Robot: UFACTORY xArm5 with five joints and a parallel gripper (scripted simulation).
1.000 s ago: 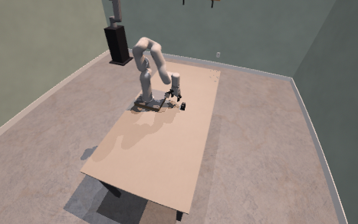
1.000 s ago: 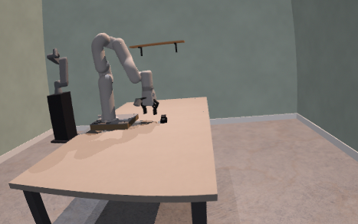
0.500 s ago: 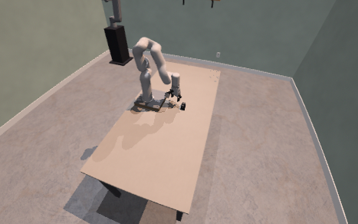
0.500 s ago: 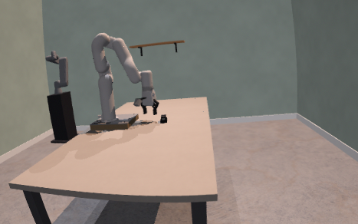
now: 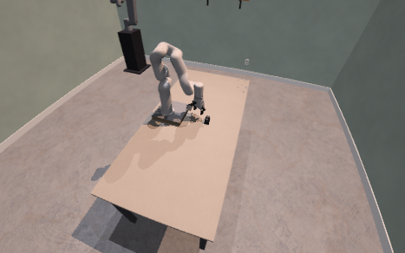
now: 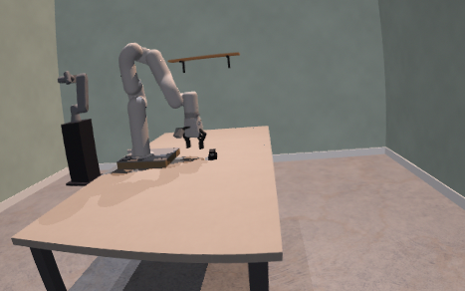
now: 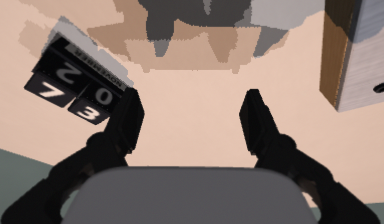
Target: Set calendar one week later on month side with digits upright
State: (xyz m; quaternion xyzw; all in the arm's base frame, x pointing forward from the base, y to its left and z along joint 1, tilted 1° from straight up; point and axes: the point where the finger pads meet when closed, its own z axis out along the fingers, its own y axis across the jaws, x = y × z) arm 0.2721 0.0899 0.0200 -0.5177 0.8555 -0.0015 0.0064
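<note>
The small black calendar [image 6: 212, 157] stands on the table. In the wrist view it is at the left, turned at a slant. Its tray's strip [image 7: 97, 65] reads NOVEMBER, upside down in this view. Two black cubes sit side by side along it. The left cube [image 7: 50, 91] shows a 7 on its nearer face and a 2 on the face beside the strip. The right cube [image 7: 88, 112] shows a 3 and a 0 likewise. My gripper [image 5: 199, 111] [image 6: 195, 146] [image 7: 191, 101] is wide open and empty, above the table beside the calendar. Its left finger overlaps the calendar's right end in the wrist view.
The arm's wood-edged base plate [image 6: 143, 163] [image 7: 365, 65] lies on the table [image 5: 181, 165] [image 6: 198, 209], at the right in the wrist view. The arm's shadow falls over the table beside the calendar. A wall shelf [image 6: 205, 57] and a black pedestal [image 5: 133, 51] [image 6: 80, 149] are farther off.
</note>
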